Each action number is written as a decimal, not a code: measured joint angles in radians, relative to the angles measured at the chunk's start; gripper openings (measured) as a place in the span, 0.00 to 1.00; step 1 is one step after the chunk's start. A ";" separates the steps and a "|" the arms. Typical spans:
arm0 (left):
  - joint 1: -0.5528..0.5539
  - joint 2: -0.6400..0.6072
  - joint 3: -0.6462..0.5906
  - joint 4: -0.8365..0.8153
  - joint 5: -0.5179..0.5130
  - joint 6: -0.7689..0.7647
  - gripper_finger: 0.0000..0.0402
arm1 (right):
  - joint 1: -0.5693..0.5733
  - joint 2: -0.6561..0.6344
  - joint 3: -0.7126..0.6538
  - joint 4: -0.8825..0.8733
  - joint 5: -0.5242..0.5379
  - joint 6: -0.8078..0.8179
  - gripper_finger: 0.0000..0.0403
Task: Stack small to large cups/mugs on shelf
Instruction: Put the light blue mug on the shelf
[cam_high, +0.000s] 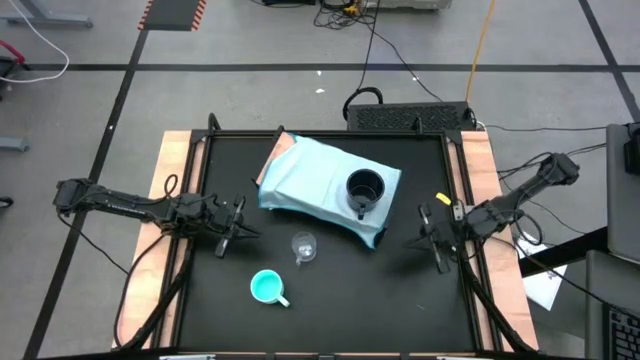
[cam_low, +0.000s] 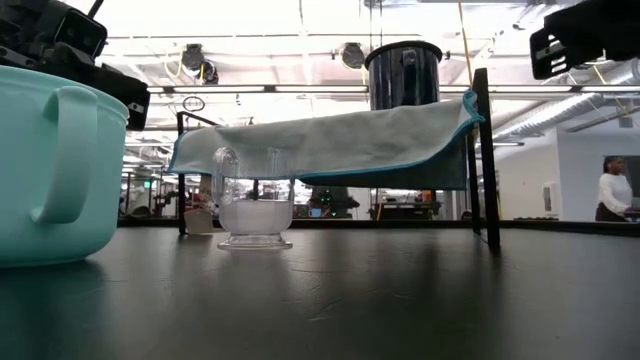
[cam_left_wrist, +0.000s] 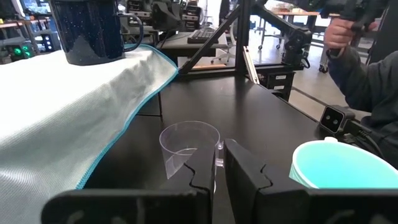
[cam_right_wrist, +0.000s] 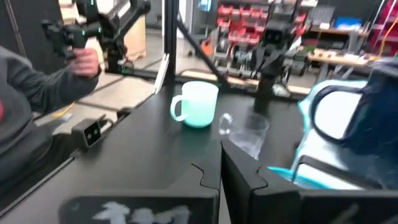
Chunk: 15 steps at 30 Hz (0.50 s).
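Note:
The black mug (cam_high: 364, 188) stands upright on the light blue shelf (cam_high: 310, 175), near its right end; it also shows in the low view (cam_low: 403, 75). The tiny clear glass cup (cam_high: 303, 246) stands on the black table just in front of the shelf. The teal mug (cam_high: 266, 287) with its teal handle stands nearer the front edge. My left gripper (cam_high: 245, 232) is shut and empty, left of the glass cup, pointing at it (cam_left_wrist: 186, 146). My right gripper (cam_high: 425, 240) is shut and empty, right of the shelf.
The shelf stands raised on dark legs (cam_low: 487, 160), with open space under it. Black frame rails (cam_high: 460, 200) run along the table's sides. A person's hand and sleeve (cam_left_wrist: 354, 62) show beyond the table's front edge. Another person (cam_low: 610, 190) stands far back in the room.

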<state>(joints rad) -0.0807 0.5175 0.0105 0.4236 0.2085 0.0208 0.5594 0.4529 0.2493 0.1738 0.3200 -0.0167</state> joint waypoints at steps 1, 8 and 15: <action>0.000 0.000 0.000 0.000 0.000 -0.001 0.09 | -0.001 -0.025 -0.009 -0.004 0.003 -0.013 0.00; 0.000 0.000 0.000 0.000 0.000 0.000 0.09 | -0.001 -0.155 -0.093 -0.015 0.027 -0.023 0.00; 0.000 0.000 0.000 0.000 0.000 0.000 0.09 | -0.001 -0.216 -0.149 -0.012 0.028 -0.026 0.00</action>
<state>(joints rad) -0.0811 0.5179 0.0109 0.4235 0.2085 0.0212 0.5583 0.2371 0.1005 0.1616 0.3476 -0.0423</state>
